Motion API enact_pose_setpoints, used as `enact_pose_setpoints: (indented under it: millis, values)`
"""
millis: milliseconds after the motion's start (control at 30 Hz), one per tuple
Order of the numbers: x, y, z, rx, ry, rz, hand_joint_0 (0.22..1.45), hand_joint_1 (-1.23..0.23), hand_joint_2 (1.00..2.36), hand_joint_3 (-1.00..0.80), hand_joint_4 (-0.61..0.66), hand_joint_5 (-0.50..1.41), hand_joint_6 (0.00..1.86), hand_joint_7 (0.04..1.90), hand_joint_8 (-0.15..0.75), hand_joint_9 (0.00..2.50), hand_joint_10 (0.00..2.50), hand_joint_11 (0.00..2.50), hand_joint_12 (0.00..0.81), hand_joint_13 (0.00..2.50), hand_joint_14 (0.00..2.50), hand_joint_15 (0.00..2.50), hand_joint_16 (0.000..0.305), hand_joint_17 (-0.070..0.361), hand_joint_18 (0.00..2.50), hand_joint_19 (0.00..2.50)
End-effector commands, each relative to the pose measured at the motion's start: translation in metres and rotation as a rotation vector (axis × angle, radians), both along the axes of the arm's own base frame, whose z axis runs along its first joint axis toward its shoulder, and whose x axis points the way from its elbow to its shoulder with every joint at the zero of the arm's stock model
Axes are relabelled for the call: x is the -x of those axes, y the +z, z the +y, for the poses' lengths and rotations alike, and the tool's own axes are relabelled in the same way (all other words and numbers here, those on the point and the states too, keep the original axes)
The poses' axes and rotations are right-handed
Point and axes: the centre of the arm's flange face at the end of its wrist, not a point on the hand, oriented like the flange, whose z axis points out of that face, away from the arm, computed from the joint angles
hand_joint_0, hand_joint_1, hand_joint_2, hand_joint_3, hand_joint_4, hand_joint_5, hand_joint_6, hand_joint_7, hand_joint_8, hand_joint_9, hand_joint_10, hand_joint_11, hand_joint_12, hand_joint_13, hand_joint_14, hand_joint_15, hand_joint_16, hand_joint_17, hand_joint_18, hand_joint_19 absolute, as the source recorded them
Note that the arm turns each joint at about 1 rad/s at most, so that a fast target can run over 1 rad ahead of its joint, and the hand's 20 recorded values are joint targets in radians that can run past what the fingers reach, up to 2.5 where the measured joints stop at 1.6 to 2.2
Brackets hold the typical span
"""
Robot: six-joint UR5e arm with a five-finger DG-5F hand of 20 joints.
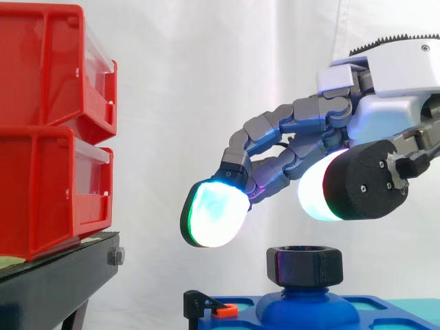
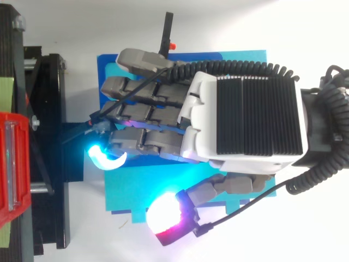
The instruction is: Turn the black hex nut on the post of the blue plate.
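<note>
Our hand point(image 1: 385, 113) hangs above the nut point(image 1: 304, 265) with its fingers loosely bent and spread from the thumb, holding nothing. The nut sits on the blue post point(image 1: 307, 307), which rises from the plate point(image 2: 234, 60), clear of every pad. From the side, the green-white fingertip point(image 1: 214, 213) stands at 10 o'clock from the nut, and the thumb pad point(image 1: 320, 192) is almost at 12 o'clock.

That offset worries us most. If we come straight down, we judge the thumb would land on the nut's top face rather than against a flat, and closing would then only skid across it.

Thick, rounded pads on narrow flats could also slip, so the hand would turn while the nut stays put.

An uneven pinch might push the plate sideways.

A small clip point(image 1: 201, 302) sits at 8 o'clock from the nut, and the fingers could catch it when sweeping round. The bins point(image 1: 48, 130) at 9 o'clock look far enough away.
</note>
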Motion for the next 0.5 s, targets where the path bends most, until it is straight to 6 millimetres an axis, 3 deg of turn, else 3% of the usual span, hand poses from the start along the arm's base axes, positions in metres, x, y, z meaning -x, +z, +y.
enact_pose_setpoints:
  millis: [0, 467]
  values:
    - [0.000, 0.000, 0.000, 0.001, 0.001, 0.005, 0.50, -0.53, 1.00, -0.50, 0.14, -0.22, 0.50, 0.75, 0.251, 0.46, 0.00, 0.00, 0.345, 0.22, 0.00, 0.03, 0.045, 0.102, 0.00, 0.08]
    - [0.005, -0.003, -0.026, 0.031, 0.007, 0.031, 0.49, -0.51, 1.00, -0.50, 0.15, -0.21, 0.50, 0.75, 0.254, 0.46, 0.00, 0.00, 0.348, 0.22, 0.00, 0.03, 0.046, 0.103, 0.00, 0.09]
